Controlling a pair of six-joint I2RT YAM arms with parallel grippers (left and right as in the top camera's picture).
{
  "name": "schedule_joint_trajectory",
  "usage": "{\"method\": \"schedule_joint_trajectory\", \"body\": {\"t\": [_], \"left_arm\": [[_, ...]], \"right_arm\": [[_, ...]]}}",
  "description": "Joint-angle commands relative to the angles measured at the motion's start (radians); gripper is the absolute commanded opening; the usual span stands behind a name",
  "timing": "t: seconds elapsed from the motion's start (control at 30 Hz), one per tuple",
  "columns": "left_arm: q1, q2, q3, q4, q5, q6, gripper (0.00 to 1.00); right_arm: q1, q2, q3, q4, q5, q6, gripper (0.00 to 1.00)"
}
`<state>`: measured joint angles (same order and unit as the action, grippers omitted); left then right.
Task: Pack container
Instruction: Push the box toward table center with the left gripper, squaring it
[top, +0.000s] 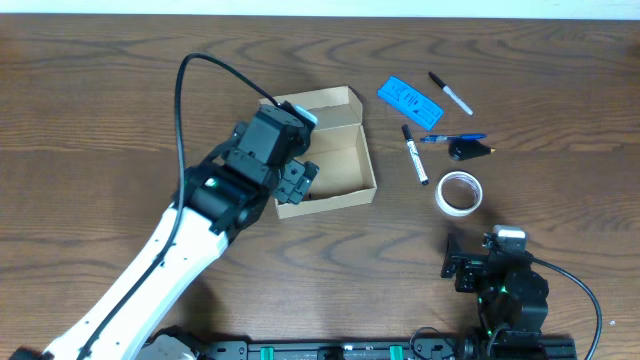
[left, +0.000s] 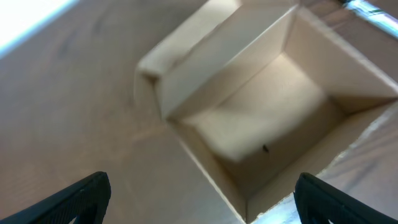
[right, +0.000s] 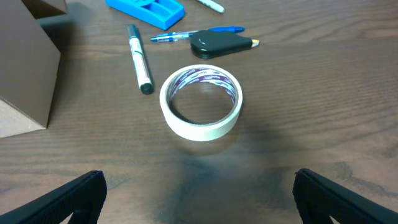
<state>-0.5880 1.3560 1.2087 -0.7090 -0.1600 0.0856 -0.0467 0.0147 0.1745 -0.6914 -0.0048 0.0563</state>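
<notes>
Container (top: 340, 160) partly beneath left arm (top: 215, 195)

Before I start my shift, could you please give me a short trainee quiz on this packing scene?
1. Fill in: the left gripper and the right gripper both stand ___.
2. Which hangs over the open tan cardboard box? A the left gripper; B the right gripper; C neither.
3. True or false: the white ring-shaped tape roll lies on the brown wooden table, outside the box.
Key: 1 open; 2 A; 3 true.
</notes>
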Motion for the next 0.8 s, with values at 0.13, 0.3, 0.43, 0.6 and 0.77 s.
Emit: {"method": "schedule_joint_trajectory", "body": {"t": [0.13,0.3,0.43,0.6,0.77], "left_arm": [[0.027,0.158,0.005,-0.025,-0.179,-0.481,0.95],[0.058,0.243,0.005,-0.004,-0.071,-0.517,0.99],[0.083,0.284,0.005,0.003,-0.023,-0.541,0.9],[0.103,0.294,0.004,0.024,-0.013,-0.542,0.77],[0.113,0.324,0.004,0.049,0.06,-0.534,0.73]], "right_arm": [[-0.006,-0.004,0.001,-0.001,-0.003,-0.002,0.99],[-0.006,-0.004,0.001,-0.001,-0.003,-0.002,0.99],[-0.006,-0.004,0.001,-0.001,-0.003,-0.002,0.99],[-0.006,-0.004,0.001,-0.001,-0.003,-0.002,0.99],[-0.006,-0.004,0.001,-0.001,-0.003,-0.002,0.99]]}}
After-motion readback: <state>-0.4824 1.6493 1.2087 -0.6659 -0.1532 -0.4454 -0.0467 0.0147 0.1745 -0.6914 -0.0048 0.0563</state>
